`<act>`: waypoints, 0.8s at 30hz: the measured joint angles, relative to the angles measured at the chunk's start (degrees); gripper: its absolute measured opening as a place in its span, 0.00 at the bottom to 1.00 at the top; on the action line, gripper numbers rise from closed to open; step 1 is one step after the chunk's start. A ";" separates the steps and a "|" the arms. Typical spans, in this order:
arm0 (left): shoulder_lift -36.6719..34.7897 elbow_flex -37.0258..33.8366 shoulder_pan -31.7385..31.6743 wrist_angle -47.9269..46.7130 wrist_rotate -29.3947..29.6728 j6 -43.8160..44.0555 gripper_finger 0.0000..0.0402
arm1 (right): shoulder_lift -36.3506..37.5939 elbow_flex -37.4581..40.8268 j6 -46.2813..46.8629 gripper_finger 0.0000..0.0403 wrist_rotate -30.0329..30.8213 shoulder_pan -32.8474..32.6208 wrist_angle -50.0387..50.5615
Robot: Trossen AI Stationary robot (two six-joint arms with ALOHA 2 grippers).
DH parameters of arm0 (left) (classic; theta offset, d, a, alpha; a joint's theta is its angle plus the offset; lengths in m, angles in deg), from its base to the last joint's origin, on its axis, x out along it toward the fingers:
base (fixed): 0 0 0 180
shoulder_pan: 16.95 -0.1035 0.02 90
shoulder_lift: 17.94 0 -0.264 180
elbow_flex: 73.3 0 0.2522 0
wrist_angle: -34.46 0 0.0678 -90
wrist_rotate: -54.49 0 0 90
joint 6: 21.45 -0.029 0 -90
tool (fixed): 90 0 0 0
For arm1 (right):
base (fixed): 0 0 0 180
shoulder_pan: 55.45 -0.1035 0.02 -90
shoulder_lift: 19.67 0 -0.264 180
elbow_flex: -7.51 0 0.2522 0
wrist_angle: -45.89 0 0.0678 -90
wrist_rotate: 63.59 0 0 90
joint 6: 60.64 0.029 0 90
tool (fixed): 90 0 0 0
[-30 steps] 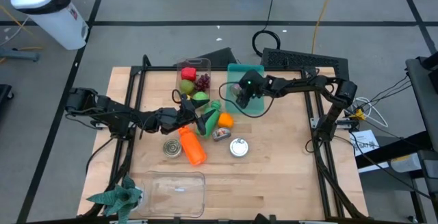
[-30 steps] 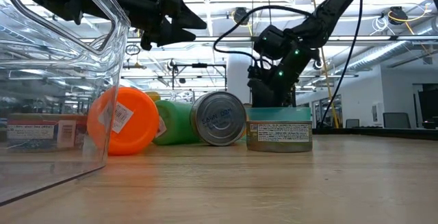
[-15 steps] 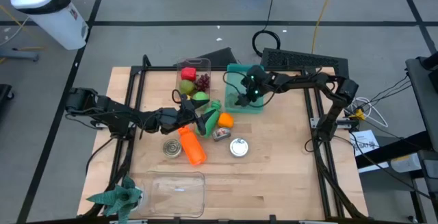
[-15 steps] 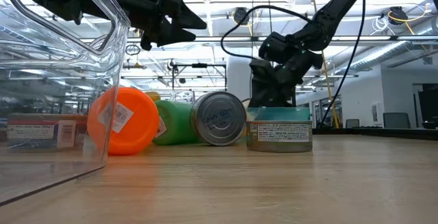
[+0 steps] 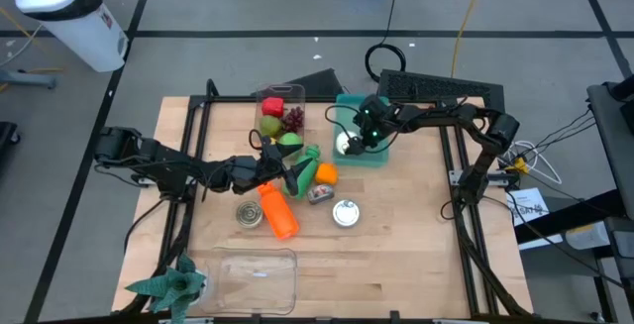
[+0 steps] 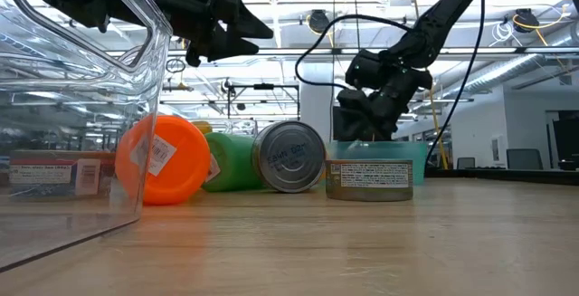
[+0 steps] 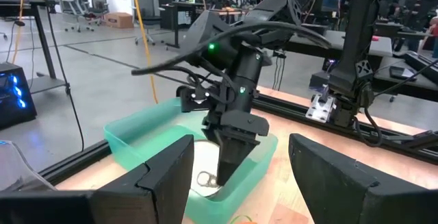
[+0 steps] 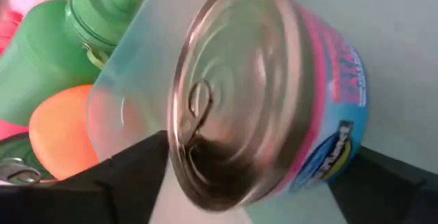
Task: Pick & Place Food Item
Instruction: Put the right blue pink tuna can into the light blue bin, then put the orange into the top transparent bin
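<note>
Right hand (image 5: 349, 144), fingers spread wide, hangs over the pink-and-blue pull-tab tin can (image 8: 274, 101) lying in the teal translucent plastic bin (image 5: 379, 152) on the wooden bench (image 5: 416, 245); we judge a careless lift could clip and tip it.

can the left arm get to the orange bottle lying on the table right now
Probably yes. The left hand hovers well above the green bottle next to the orange one, nothing lies over it, and the right hand is off in the teal bin.
</note>
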 joint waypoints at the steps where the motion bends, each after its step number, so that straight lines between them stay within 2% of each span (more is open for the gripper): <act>1: 0.00 0.00 0.00 -0.02 0.02 -0.01 0.61 | 0.00 0.00 0.00 0.91 0.47 0.00 0.51; 5: 0.00 0.00 -0.01 -0.07 0.00 0.00 0.61 | 0.00 -0.02 0.02 0.97 3.63 -0.01 1.62; 14: 0.00 0.00 0.01 -0.39 0.02 -0.02 0.61 | 0.48 -0.07 -0.15 0.98 3.74 0.09 2.00; 19: 0.00 0.00 0.00 -0.42 0.00 -0.02 0.61 | 4.71 -0.03 -1.37 0.98 4.29 0.46 3.38; 24: 0.00 0.00 0.01 -0.42 0.00 -0.02 0.61 | 13.23 -0.05 -4.57 0.98 9.57 0.31 7.72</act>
